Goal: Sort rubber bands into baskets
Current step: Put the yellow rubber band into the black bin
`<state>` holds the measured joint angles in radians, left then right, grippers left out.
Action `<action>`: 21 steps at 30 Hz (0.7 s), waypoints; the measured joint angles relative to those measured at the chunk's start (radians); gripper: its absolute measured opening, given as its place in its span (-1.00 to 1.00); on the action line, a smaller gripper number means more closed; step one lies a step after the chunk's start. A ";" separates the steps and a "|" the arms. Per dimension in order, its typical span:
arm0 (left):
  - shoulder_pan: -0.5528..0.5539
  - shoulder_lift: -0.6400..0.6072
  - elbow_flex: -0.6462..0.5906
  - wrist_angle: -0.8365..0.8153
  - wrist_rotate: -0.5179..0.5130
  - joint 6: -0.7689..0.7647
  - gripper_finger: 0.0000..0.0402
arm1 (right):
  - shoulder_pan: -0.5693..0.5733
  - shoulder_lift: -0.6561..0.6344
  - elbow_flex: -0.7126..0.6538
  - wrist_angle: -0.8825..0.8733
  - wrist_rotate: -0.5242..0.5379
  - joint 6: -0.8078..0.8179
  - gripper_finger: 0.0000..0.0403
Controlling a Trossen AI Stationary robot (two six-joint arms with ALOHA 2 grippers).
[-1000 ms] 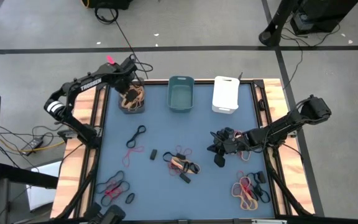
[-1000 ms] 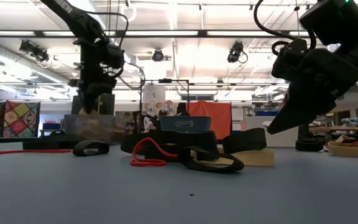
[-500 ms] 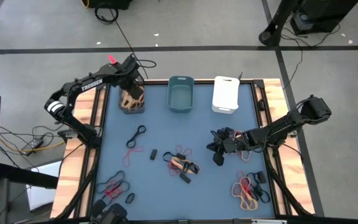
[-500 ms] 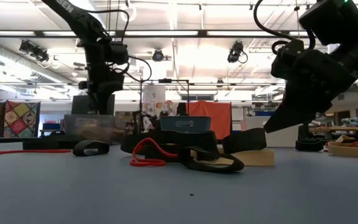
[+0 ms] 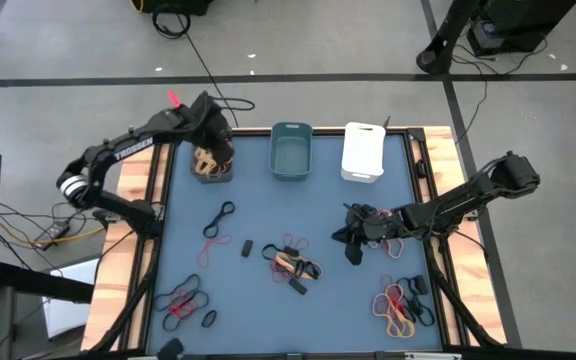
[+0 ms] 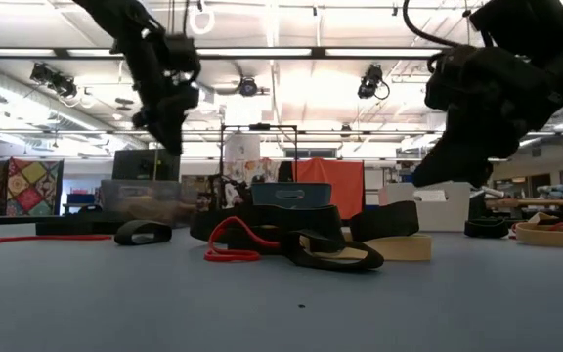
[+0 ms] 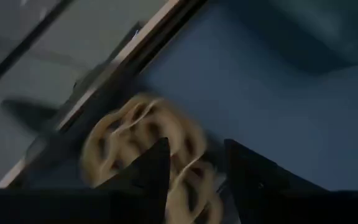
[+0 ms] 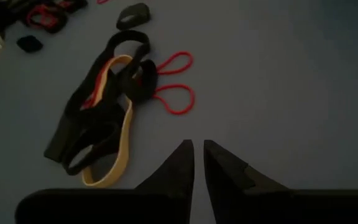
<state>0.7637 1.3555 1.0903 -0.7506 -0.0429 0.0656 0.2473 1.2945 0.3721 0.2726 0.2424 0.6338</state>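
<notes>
Left gripper (image 5: 211, 150) hangs over the dark grey basket (image 5: 212, 172) at the desk's (image 5: 268, 300) 11 o'clock; jaws parted, nothing between them, tan bands (image 7: 143, 144) heaped in the basket below. Right gripper (image 8: 197, 163) hovers just right of desk centre, jaws nearly together, empty, pointed toward a tangle of black, tan and red bands (image 8: 114, 118). Teal basket (image 5: 290, 152) and white basket (image 5: 363, 152) sit at 12 and 1 o'clock. Judgement: for the next pick, widen the right jaws, isolate one colour at the tangle's edge, and lift slowly so neighbours drop free.
</notes>
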 joint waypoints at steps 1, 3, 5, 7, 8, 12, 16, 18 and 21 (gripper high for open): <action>-0.027 -0.022 -0.026 0.037 0.010 -0.013 -0.24 | 0.000 0.006 0.000 -0.010 0.001 0.003 -0.75; -0.093 -0.058 -0.079 0.113 0.021 -0.034 -0.25 | 0.000 0.011 0.000 -0.052 0.007 0.027 -0.75; -0.162 -0.092 -0.137 0.204 0.031 -0.062 -0.25 | 0.000 0.011 0.000 -0.085 0.011 0.058 -0.75; -0.233 -0.112 -0.195 0.280 0.043 -0.077 -0.25 | -0.003 0.011 0.000 -0.071 -0.020 0.070 -0.75; -0.271 -0.115 -0.218 0.322 0.054 -0.086 -0.25 | -0.004 0.010 0.000 -0.045 -0.042 0.070 -0.75; -0.416 -0.111 -0.312 0.492 0.132 -0.117 -0.25 | 0.001 0.025 0.000 0.077 -0.059 0.040 -0.75; -0.557 -0.084 -0.387 0.678 0.169 -0.174 -0.25 | 0.007 0.092 0.000 0.188 -0.060 0.020 -0.75; -0.621 -0.070 -0.415 0.762 0.168 -0.184 -0.25 | 0.008 0.130 0.001 0.232 -0.060 0.020 -0.75; -0.704 -0.037 -0.436 0.882 0.143 -0.205 -0.25 | 0.008 0.174 0.000 0.274 -0.039 0.021 -0.75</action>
<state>0.0600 1.3183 0.6540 0.1314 0.0999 -0.1393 0.2550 1.4689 0.3721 0.5464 0.2033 0.6544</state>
